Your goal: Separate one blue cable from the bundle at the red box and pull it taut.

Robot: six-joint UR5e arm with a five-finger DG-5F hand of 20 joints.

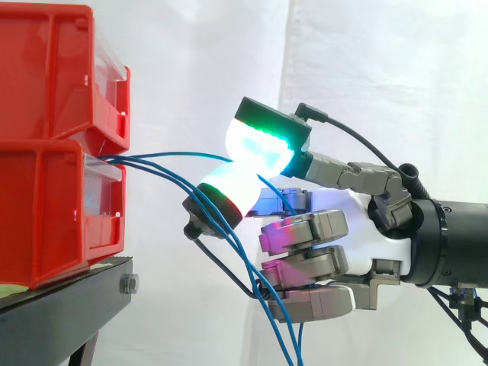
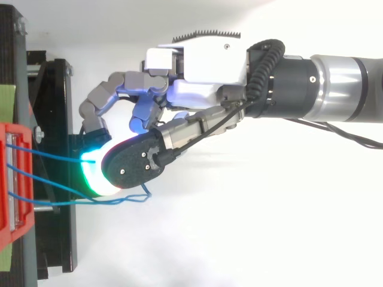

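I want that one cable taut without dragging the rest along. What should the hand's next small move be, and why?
Probably a short, straight draw away from the red box. The hand seems pinched on one blue cable between its pads. That cable arcs slack from the box, while the other cables hang loose below.

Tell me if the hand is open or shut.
Shut on a blue cable: the hand presses two glowing pads together, with the cable from the red box running in between them.
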